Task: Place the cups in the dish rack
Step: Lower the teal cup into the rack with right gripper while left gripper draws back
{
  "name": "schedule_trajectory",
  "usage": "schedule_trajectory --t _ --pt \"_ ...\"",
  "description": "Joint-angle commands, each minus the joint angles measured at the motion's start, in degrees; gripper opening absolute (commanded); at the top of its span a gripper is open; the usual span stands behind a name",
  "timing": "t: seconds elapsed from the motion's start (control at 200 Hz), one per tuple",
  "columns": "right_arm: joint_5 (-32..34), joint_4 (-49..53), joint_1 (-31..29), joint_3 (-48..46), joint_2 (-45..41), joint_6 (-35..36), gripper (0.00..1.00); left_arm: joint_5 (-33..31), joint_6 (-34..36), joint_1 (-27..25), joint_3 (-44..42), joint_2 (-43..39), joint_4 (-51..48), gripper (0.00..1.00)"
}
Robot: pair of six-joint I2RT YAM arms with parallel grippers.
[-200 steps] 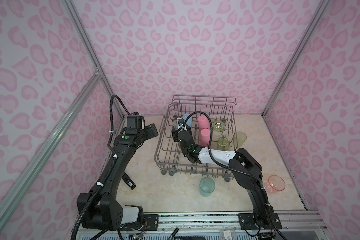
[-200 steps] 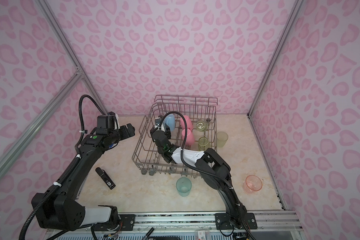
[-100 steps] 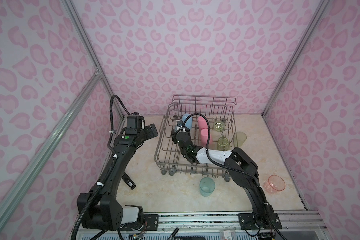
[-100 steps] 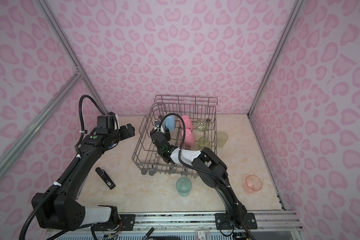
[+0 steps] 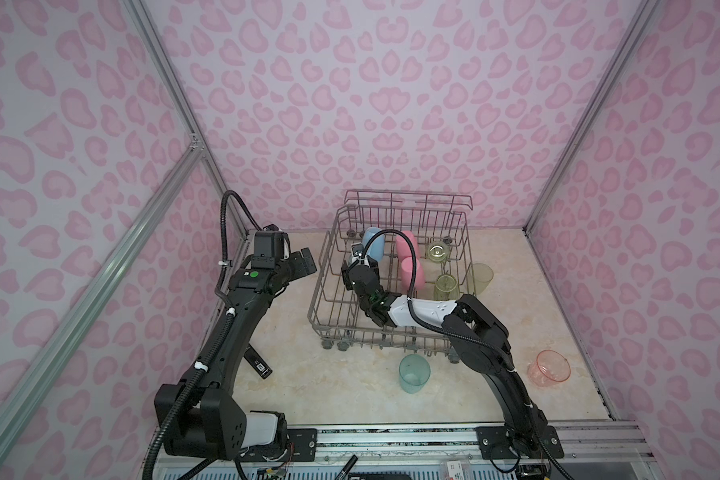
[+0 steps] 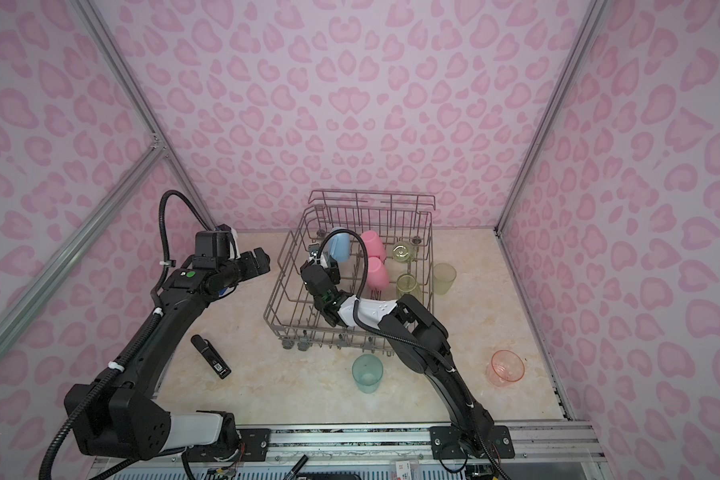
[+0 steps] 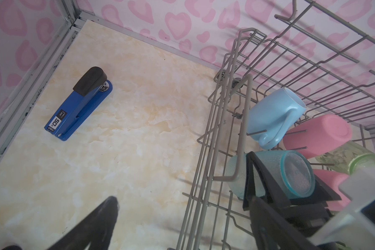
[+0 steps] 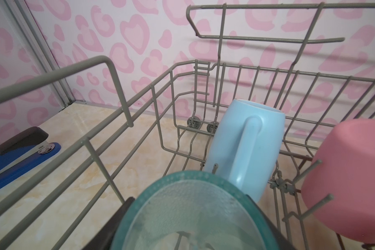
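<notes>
Far left, on the cream marbled tabletop [image 5: 341, 399]: a slim black device [image 5: 257, 362] with a white label lies flat. What kind of device it is can't be made out.

The left gripper [image 5: 302, 262] hangs over the table just outside the dish rack's left wall. Its jaws are spread wide with nothing between them.

A blue stapler [image 7: 78, 106] with a black top lies near the back left corner, well apart from the rack.

Dish rack [image 5: 323, 286]: grey wire on small wheels, with a taller rail along the back. The right arm reaches into its left half.

- **Right gripper [image 7: 288, 175]:** clamped on a teal tumbler [image 7: 271, 165], one finger on each side. The tumbler is tipped on its side just inside the left wall. Whether it touches the tines can't be told.
- **Light-blue mug [image 5: 374, 248]:** in the back left corner, tilted on the tines, handle toward the gripper.
- **Pink pair:** the rear pink tumbler [image 5: 406, 244] and front pink tumbler [image 5: 413, 272] are both tipped over the tines, one behind the other.
- **Yellow-green pair:** the rear yellow-green tumbler [image 5: 438, 251] and front yellow-green tumbler [image 5: 445, 286] sit in the rack's right part.

Outside the rack:

- A second teal tumbler [image 5: 413, 374] stands on the table in front of the rack.
- An outer yellow-green tumbler [image 5: 481, 276] stands just beside the right wall.
- A salmon tumbler [image 5: 549, 370] sits at front right, well apart from the rack.
</notes>
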State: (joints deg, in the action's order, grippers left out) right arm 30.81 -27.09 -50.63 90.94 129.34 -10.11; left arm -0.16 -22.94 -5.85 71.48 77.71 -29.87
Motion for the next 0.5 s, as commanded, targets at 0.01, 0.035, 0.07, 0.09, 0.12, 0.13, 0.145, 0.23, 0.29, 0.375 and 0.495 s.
schedule_trajectory --t 0.01,0.035,0.07,0.09,0.12,0.13,0.145,0.23,0.29,0.375,0.495 --pt "-0.8 2.6 0.0 0.0 0.3 -1.4 0.75 0.2 -0.2 0.0 -0.1 0.3 1.6 0.97" --pt "-0.9 2.9 0.0 0.0 0.0 -1.6 0.76 0.2 -0.2 0.1 -0.2 0.3 1.6 0.97" --pt "-1.1 3.3 -0.1 0.0 -0.4 -1.8 0.79 0.2 -0.2 0.1 -0.2 0.3 1.6 0.97" --pt "-1.2 3.4 0.0 0.0 -0.7 -1.8 0.80 0.3 -0.2 0.1 -0.1 0.4 1.6 0.97" --pt "-1.3 3.5 -0.1 0.0 -1.1 -2.1 0.83 0.3 -0.3 0.1 -0.1 0.4 1.7 0.97" --pt "-1.4 3.6 -0.1 0.1 -1.2 -2.1 0.83 0.3 -0.3 0.2 -0.1 0.3 1.7 0.97" --pt "-1.5 3.7 -0.1 0.1 -1.4 -2.2 0.84 0.3 -0.3 0.2 -0.1 0.4 1.7 0.97" --pt "-2.2 4.3 0.0 0.3 -2.7 -2.8 0.89 0.5 -0.3 0.1 -0.1 0.5 1.6 0.97" --pt "-3.3 4.8 0.0 0.5 -3.6 -3.3 0.92 0.6 -0.4 0.2 -0.1 0.6 1.7 0.97" --pt "-4.9 6.6 0.2 1.4 -4.9 -3.8 0.95 0.8 -0.4 0.3 -0.1 0.7 1.7 0.97" --pt "-6.8 11.4 0.7 4.2 -5.9 -6.0 0.98 1.1 -0.5 0.4 -0.2 0.7 1.8 0.97"
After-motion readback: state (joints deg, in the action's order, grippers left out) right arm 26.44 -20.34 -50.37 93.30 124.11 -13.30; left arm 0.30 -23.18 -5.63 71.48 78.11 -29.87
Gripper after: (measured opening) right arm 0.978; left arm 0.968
